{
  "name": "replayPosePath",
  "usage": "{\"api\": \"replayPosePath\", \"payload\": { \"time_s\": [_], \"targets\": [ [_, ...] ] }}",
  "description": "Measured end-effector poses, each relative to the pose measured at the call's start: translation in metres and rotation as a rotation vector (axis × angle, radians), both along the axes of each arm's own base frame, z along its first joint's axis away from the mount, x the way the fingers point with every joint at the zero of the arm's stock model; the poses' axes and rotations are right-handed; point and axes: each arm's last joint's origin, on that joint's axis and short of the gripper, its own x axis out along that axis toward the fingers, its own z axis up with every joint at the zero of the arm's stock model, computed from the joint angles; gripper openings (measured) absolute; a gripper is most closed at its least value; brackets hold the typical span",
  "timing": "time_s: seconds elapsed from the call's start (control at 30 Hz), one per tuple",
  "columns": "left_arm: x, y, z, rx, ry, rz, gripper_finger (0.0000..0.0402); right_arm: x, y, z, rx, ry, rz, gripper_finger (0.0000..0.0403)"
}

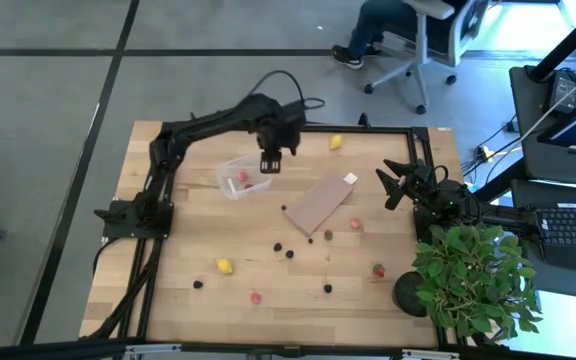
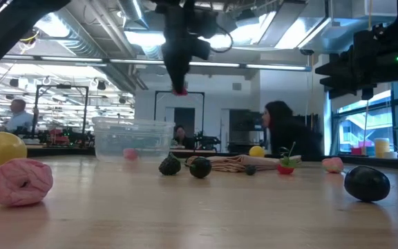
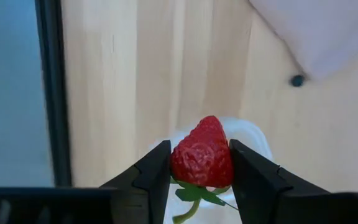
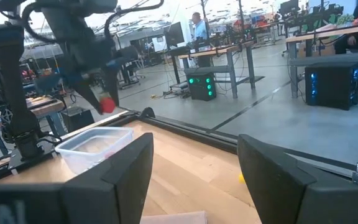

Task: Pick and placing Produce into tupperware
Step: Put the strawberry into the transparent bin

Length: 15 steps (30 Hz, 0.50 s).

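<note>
My left gripper [image 3: 199,180] is clamped on a red textured strawberry piece [image 3: 201,158] with a green stem, held in the air just above the small clear rectangular plastic tub [image 1: 242,177]. The tub sits on the pale wooden slat table [image 1: 178,270], near its far left part, with a pinkish piece or two already inside. My right gripper [image 1: 396,184] waits at the right side of the table, fingers spread wide, nothing between them.

Folded pinkish-tan cloth lies mid-table, angled. Scattered around it: yellow lemon-like piece [image 1: 224,265] at the near left, another yellow piece [image 1: 336,141] by the far edge, red and pink pieces [image 1: 377,269] toward the near right, and small dark berries [image 1: 278,247] between. A leafy green potted plant [image 1: 473,277] stands at the near right corner.

Black metal frame rails run along the table edges. Floor is grey concrete with dark lines. An office chair [image 1: 434,30] with a seated person is beyond the far edge. The low view shows an open workshop with bright ceiling lights, desks, and people [image 2: 282,131] in the background.
</note>
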Motion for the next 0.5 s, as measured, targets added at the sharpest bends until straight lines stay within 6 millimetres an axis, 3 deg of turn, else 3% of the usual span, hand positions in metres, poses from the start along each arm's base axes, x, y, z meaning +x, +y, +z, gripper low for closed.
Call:
{"api": "replayPosePath", "payload": {
  "time_s": [0.17,0.5],
  "targets": [
    [-0.019,0.000,-0.001,-0.027,0.007,0.102,0.0130,0.000,0.000,0.000,0.000,0.000,0.000,0.0234],
    [-0.055,-0.010,-0.058,-0.095,-0.046,0.198,0.0149,0.000,0.000,0.000,0.000,0.000,0.000,0.0234]
  ]
}}
